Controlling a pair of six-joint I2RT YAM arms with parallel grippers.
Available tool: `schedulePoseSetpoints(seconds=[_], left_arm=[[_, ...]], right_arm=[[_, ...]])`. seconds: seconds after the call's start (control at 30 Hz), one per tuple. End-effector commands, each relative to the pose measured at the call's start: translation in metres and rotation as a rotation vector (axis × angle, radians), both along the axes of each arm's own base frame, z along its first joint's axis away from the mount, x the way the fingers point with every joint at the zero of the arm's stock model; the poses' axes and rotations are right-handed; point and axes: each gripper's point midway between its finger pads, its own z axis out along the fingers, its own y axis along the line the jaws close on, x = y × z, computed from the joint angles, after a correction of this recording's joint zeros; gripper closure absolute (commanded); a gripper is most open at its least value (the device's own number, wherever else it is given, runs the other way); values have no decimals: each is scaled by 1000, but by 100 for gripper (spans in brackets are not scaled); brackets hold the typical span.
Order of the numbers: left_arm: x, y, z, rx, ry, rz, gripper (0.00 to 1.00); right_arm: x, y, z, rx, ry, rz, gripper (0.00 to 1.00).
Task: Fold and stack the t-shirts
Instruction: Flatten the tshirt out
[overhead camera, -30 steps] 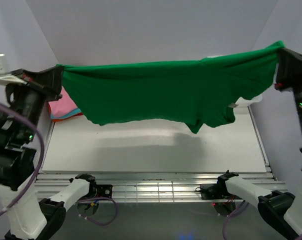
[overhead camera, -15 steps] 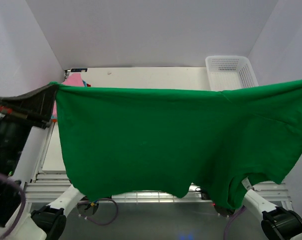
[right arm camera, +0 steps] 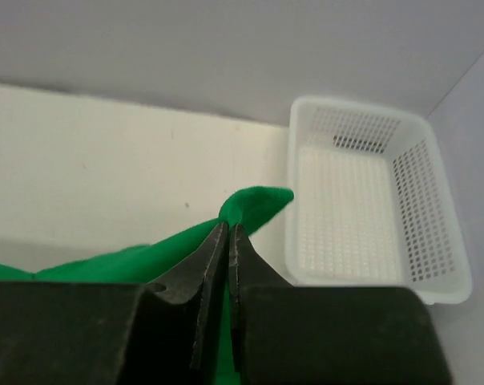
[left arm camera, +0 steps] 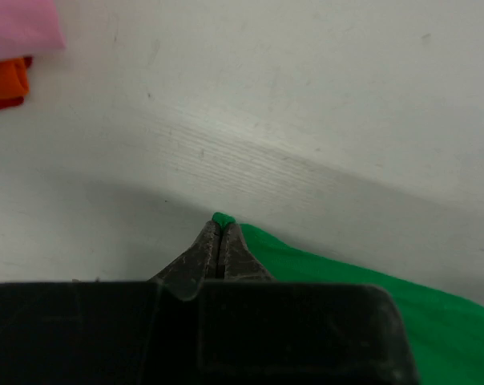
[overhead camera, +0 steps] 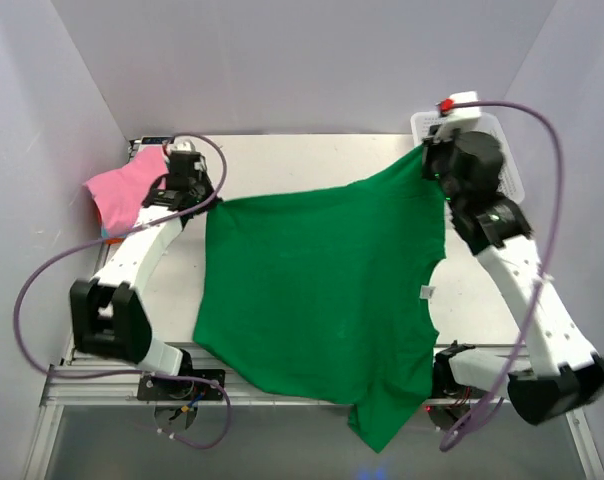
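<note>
- We see the green t-shirt [overhead camera: 312, 290] spread open and held up in the air over the middle of the bench [overhead camera: 302, 160]. Its far edge is drawn between the two arms, and its lower part drapes past the near edge at 6 o'clock.
- A small white tag shows on the cloth toward 3 o'clock, beside a curved cut-out in the shirt's edge.
- The left claw [left arm camera: 219, 233] sits at the shirt's 10 o'clock corner. In its wrist view we find the fingers pressed together on a small tip of green cloth, low over the bench.
- The right claw [right arm camera: 228, 233] is at the shirt's 1 o'clock corner, pinched tight on a fold of green that pokes out past the fingertips.
- At 9 to 10 o'clock of the bench, just beyond the left claw, lies the pink t-shirt [overhead camera: 120, 188]. An orange-red t-shirt [left arm camera: 5, 82] peeks out from under it in the left wrist view.
- We cannot tell how many shirts lie in that pile.
- The white mesh basket [right arm camera: 362, 285] stands at 2 o'clock in the far corner, just beside the right claw and largely hidden by that arm from above.
</note>
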Motion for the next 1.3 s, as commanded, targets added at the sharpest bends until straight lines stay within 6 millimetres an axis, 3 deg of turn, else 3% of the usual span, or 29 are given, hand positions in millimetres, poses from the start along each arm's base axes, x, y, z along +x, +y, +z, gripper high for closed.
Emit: schedulePoseSetpoints(seconds=[0.0, 0.03, 0.07, 0.1, 0.13, 0.17, 0.2, 0.23, 0.27, 0.3, 0.33, 0.37, 0.47, 0.57, 0.63, 0.73, 0.83, 0.87, 0.9, 0.93, 0.97, 1.0, 1.03, 1.07, 1.1, 1.13, 1.17, 1.23, 1.27], left_arm=[[30, 12, -37, 42, 13, 90, 100], [38, 15, -69, 68, 73, 106, 100], [46, 16, -78, 79, 86, 117, 100], [51, 18, -89, 92, 106, 135, 100], [57, 25, -98, 122, 108, 171, 92], [62, 29, -116, 150, 142, 185, 84], [63, 32, -121, 169, 153, 199, 76], [64, 37, -124, 193, 155, 216, 64], [60, 40, -127, 202, 160, 230, 15], [59, 42, -126, 206, 155, 240, 4], [58, 44, -121, 212, 143, 250, 2], [57, 45, -117, 211, 131, 257, 2], [56, 44, -89, 219, 66, 255, 2], [56, 30, -48, 192, -24, 218, 2], [51, 12, -24, 142, -79, 164, 2], [37, -25, -15, 61, -96, 57, 5], [24, -63, -28, 45, -89, -32, 13], [24, -70, -39, 52, -67, -47, 13], [22, -79, -48, 56, -46, -71, 13], [24, -83, -55, 58, -27, -80, 13], [24, -86, -75, 69, 21, -90, 12], [22, -89, -84, 71, 46, -99, 11], [21, -91, -90, 71, 60, -102, 9], [19, -90, -98, 71, 76, -98, 8], [17, -92, -100, 68, 73, -100, 7], [16, -92, -101, 66, 72, -103, 7], [12, -92, -105, 64, 75, -106, 7], [10, -93, -106, 59, 76, -114, 7], [9, -92, -108, 63, 79, -116, 7]], right_arm=[[48, 4, -25, -26, -38, -36, 92], [61, 5, -31, -23, -50, -38, 92], [82, 12, -62, -46, 11, -34, 92], [95, 12, -71, -52, 22, -47, 92], [106, 8, -82, -61, 42, -71, 92], [125, 10, -114, -85, 105, -84, 92], [133, 9, -125, -94, 128, -104, 91], [140, 9, -128, -96, 139, -115, 78], [148, 6, -147, -116, 177, -141, 68], [150, 5, -155, -119, 191, -155, 54], [152, 2, -162, -128, 204, -170, 35], [154, -2, -177, -151, 243, -197, 33], [159, -9, -196, -200, 316, -239, 32], [150, -7, -204, -181, 345, -216, 33], [146, 0, -202, -150, 328, -180, 34], [140, 10, -207, -109, 328, -125, 38], [148, 21, -222, -98, 378, -86, 41], [153, 29, -242, -101, 430, -54, 42], [165, 37, -231, -86, 419, -39, 42], [167, 39, -262, -110, 508, -28, 43], [171, 46, -266, -108, 530, -4, 44], [183, 52, -254, -96, 513, 13, 44], [187, 56, -275, -104, 560, 26, 45], [186, 62, -282, -104, 594, 54, 45], [195, 68, -273, -91, 579, 70, 45], [197, 71, -277, -88, 594, 84, 45], [194, 80, -299, -86, 661, 125, 45], [203, 91, -310, -59, 701, 142, 45], [196, 91, -319, -63, 757, 141, 45]])
